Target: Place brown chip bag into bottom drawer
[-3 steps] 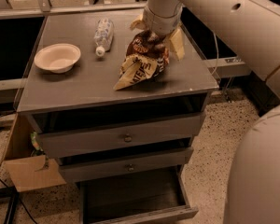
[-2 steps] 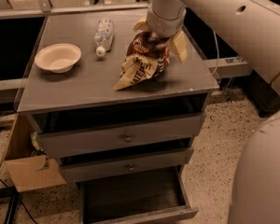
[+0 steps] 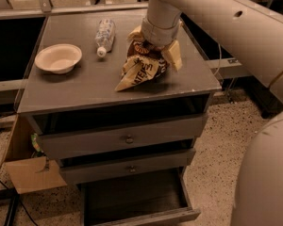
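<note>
My arm [image 3: 217, 18] reaches in from the upper right and bends straight down over the cabinet top [image 3: 80, 86]. My gripper [image 3: 153, 51] sits at the right rear of that surface, its two cream fingers [image 3: 173, 55] spread open at the bunched upper end of the brown chip bag [image 3: 141, 69]. The bag slants down to the left, and its lower corner touches the top.

Compared with a second ago, almost nothing differs: the wrist has edged only slightly down and leftward, and the bag's tip rests on the same surface as before.

The bottom drawer [image 3: 148, 217] stands pulled out below the two knobbed drawers [image 3: 129, 139], its inside dark, well apart from the bag. The bowl [image 3: 58, 59] sits at the left of the top, with the clear bottle [image 3: 104, 36] lying between it and the bag. A cardboard box [image 3: 33, 173] stands beside the cabinet's left side.
</note>
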